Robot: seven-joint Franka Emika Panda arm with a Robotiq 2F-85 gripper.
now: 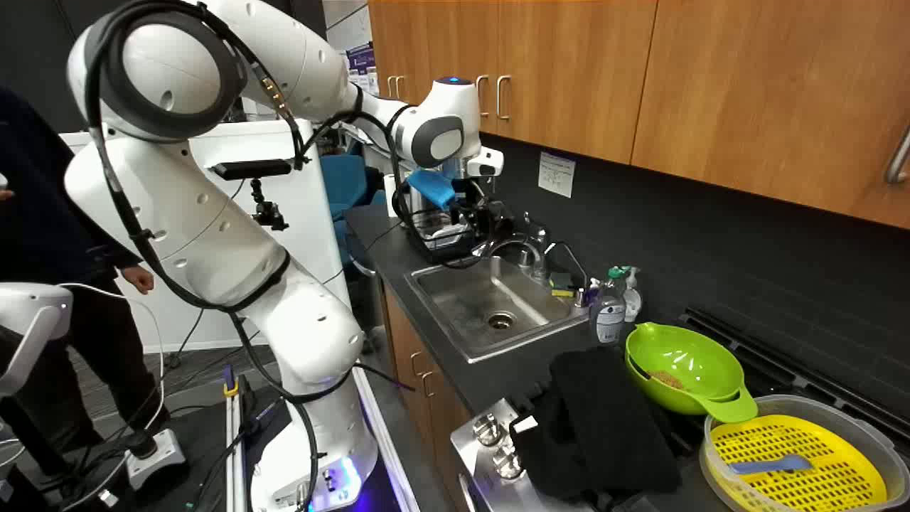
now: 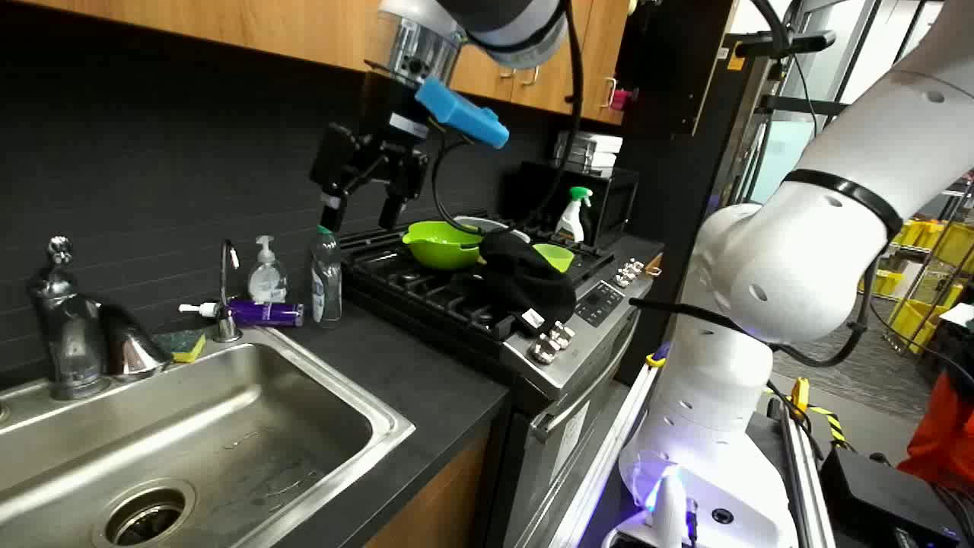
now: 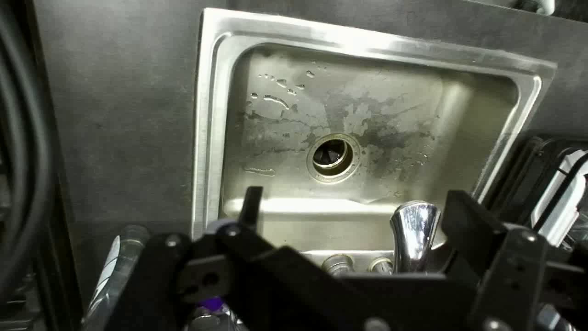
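- The claw (image 2: 362,216) is released, its fingers spread and nothing held between them; it hangs above the sink area, toward the back edge of the tabletop (image 2: 418,388).
- Nearest beneath is the faucet (image 3: 415,230), mounted along the back rim of the sink (image 3: 209,128), likely so that its spout reaches over it; I see no contact with the claw.
- The sink is let into the tabletop, which probably keeps it steady; water drops (image 3: 277,101) lie on its bottom.
- A sponge (image 2: 186,348) lies at the sink's back rim, presumably to stay handy and drain.
- A clear bottle (image 2: 326,285) and a pump bottle (image 2: 268,281) stand upright between the sink and the stove (image 2: 601,304), perhaps kept within reach; a purple bottle (image 2: 266,313) lies on its side by the sink's corner.
- A dish rack (image 3: 521,172) stands just beside the sink's opposite edge, perhaps so that drips stay near.
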